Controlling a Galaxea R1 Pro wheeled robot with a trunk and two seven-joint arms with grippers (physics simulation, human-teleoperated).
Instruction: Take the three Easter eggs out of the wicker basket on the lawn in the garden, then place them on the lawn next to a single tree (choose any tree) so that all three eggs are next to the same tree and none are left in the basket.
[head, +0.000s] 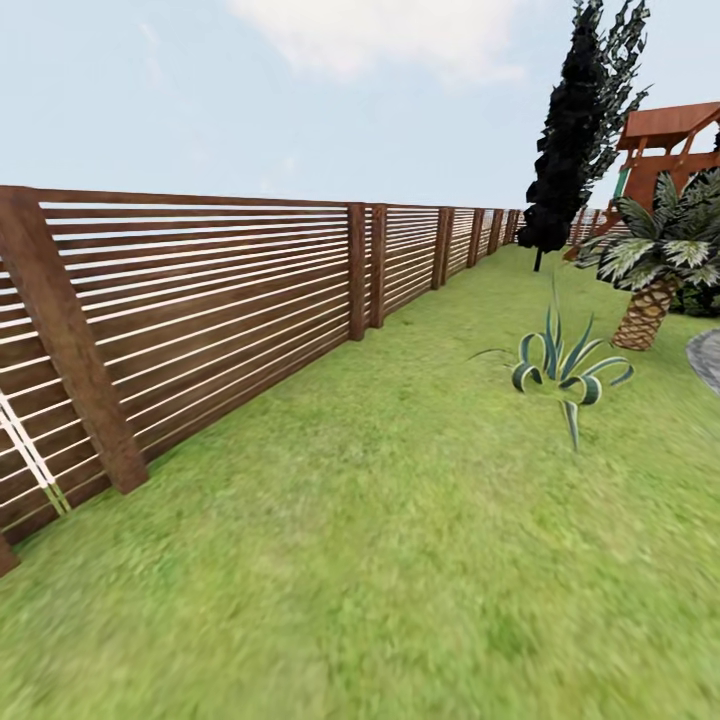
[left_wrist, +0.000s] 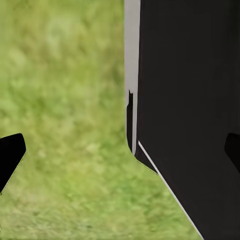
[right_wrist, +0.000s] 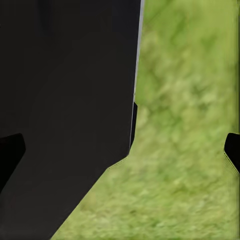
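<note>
Looking at one lawn (head: 400, 560), mottled green, spreading from the near foreground far back along one brown slatted fence (head: 220, 300) on its left side. Counting on the grass, to the right: one spiky striped plant (head: 560, 365), one short palm (head: 655, 270) further back, one narrow dark cypress (head: 580, 130) near the fence's far end, one red-brown wooden structure (head: 670, 150) behind the palm. Seeing blurred grass also under both wrist cameras, beside one dark robot panel (left_wrist: 190, 100). Keeping the left end effector (left_wrist: 120, 152) wide, two dark fingertips (left_wrist: 10, 155) far apart, holding nothing. Keeping the right end effector (right_wrist: 120, 150) equally wide, two fingertips (right_wrist: 232, 150), gripping nothing.
</note>
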